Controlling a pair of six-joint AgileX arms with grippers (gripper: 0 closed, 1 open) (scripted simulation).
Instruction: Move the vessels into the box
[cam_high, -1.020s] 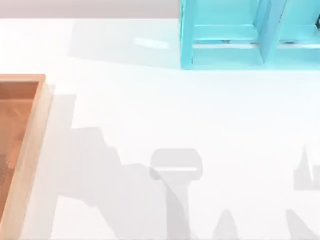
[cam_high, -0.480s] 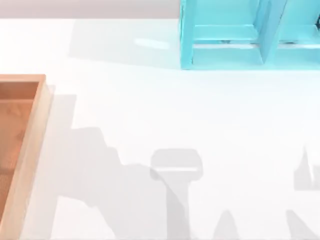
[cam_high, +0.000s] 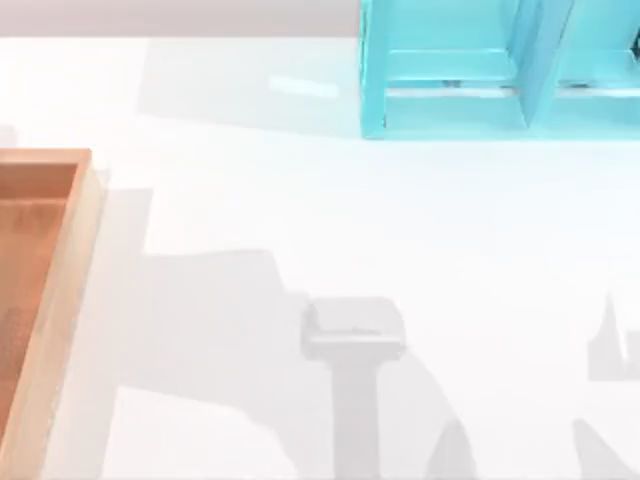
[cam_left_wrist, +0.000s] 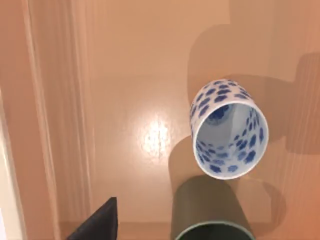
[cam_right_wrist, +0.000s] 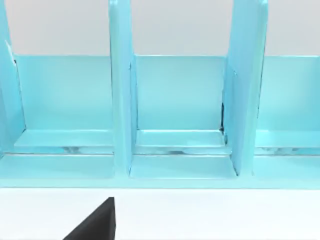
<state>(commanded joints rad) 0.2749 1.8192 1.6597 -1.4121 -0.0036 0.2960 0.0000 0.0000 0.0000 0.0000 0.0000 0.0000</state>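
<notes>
Vase (cam_left_wrist: 229, 128) and cup (cam_left_wrist: 207, 212): both stood inside the box (cam_left_wrist: 125, 65), nearly touching, below my left pincer (cam_left_wrist: 95, 224); whether either pincer was clenched I could not tell. Right pincer (cam_right_wrist: 92, 222): faced the turquoise shelf (cam_right_wrist: 175, 115). Risk: a careless lift could topple the close-set pair.

A glossy white table (cam_high: 300, 220) spreads across the top view, crossed by soft grey shadows — several toward its near edge. At the far side, right of centre, stands a turquoise shelf unit (cam_high: 480, 70) with upright dividers; beyond it lies a pale grey strip.
</notes>
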